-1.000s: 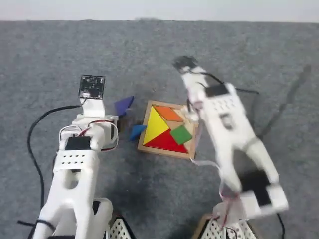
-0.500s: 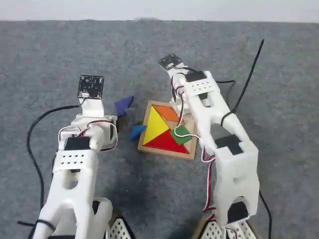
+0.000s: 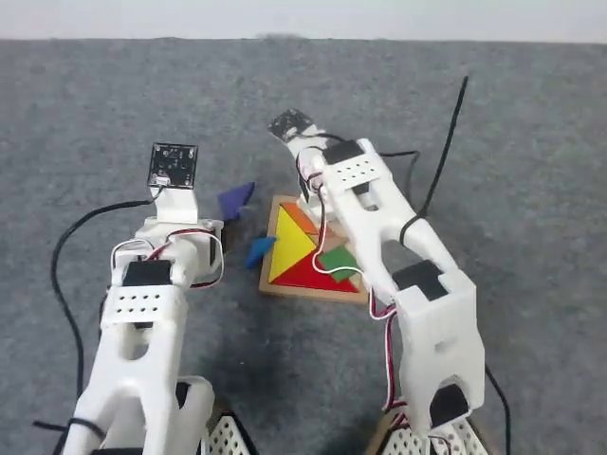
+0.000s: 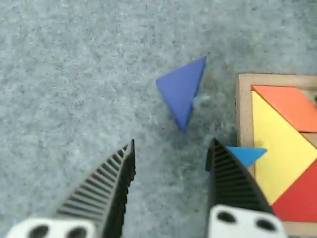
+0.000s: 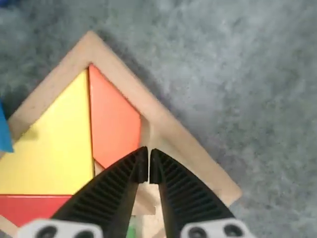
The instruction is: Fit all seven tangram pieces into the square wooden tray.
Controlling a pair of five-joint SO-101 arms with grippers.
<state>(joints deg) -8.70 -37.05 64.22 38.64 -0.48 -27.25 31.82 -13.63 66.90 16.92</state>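
Right wrist view: I read right end effector [image 5: 148,153] pressed together over the tray [image 5: 183,141]; left wrist view: left end effector [image 4: 172,144] spread near dark blue triangle [image 4: 181,91].

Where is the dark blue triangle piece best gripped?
Pinch the dark blue triangle piece across its two long sides near mid-body, lowering the open left tool from straight above. It lies apart from the square wooden tray, so both sides look free; the tip nearest the tool seems too narrow.
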